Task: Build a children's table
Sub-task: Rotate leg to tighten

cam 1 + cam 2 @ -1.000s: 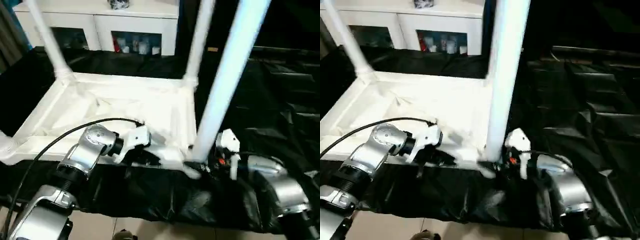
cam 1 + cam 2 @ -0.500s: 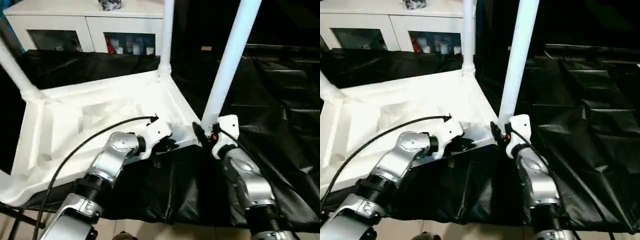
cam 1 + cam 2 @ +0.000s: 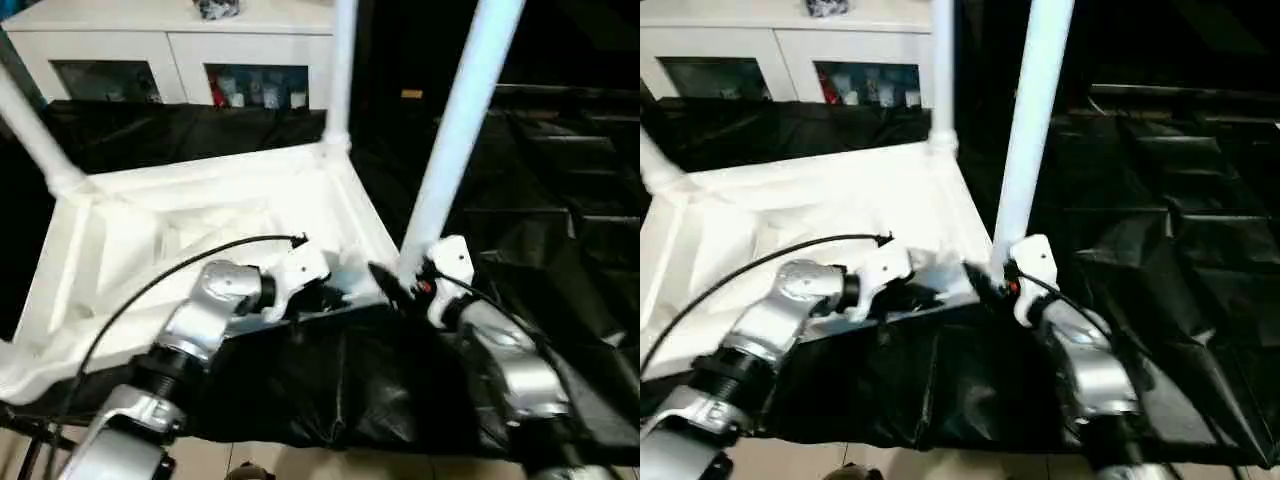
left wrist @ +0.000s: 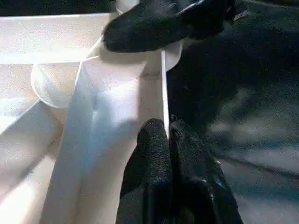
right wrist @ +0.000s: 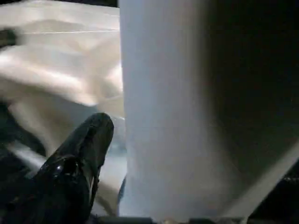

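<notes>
Black sheeting (image 3: 560, 250) covers the work surface; a white cabinet (image 3: 180, 50) stands at 12 o'clock. The tabletop (image 3: 200, 220) lies underside up, ribbed and glossy, with tubular legs rising from its sockets. The left gripper (image 4: 168, 135) is pinched on the thin near rim. The right gripper (image 3: 400, 290) has its fingers spread about the base of the nearest leg (image 3: 460, 120) at 3 o'clock. Risk: smooth plastic may slip, and an unseated leg could tilt in its socket.

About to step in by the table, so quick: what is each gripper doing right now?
Left gripper: shut on the thin raised rim of the white plastic square tabletop.
Right gripper: at the foot of the near white tubular leg; open, not gripping.
</notes>
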